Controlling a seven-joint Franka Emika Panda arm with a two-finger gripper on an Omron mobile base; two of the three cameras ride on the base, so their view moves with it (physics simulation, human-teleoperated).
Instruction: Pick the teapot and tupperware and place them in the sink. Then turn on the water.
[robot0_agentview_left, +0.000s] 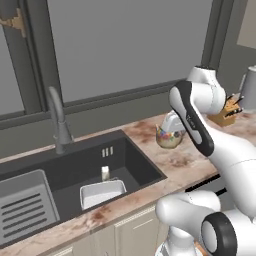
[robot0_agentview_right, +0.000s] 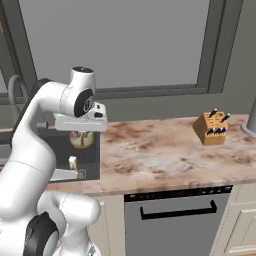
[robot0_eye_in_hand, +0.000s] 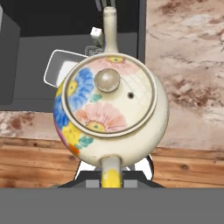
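Marbled brown stone table (robot0_agentview_left: 175, 160) held the wide dark rectangular sink (robot0_agentview_left: 75, 170), with the white translucent rectangular tupperware (robot0_agentview_left: 102, 192) already inside.
Fingers (robot0_eye_in_hand: 111, 177) were clamped on the handle of the small round flowered yellowish teapot (robot0_eye_in_hand: 111, 116), carried above the table beside the sink; teapot and water seemed left.

Tupperware (robot0_agentview_left: 102, 193) in sink (robot0_agentview_left: 140, 162); teapot (robot0_agentview_left: 169, 137) above worktop (robot0_agentview_left: 182, 162) right of sink; knife block (robot0_agentview_right: 211, 128) further right on worktop.
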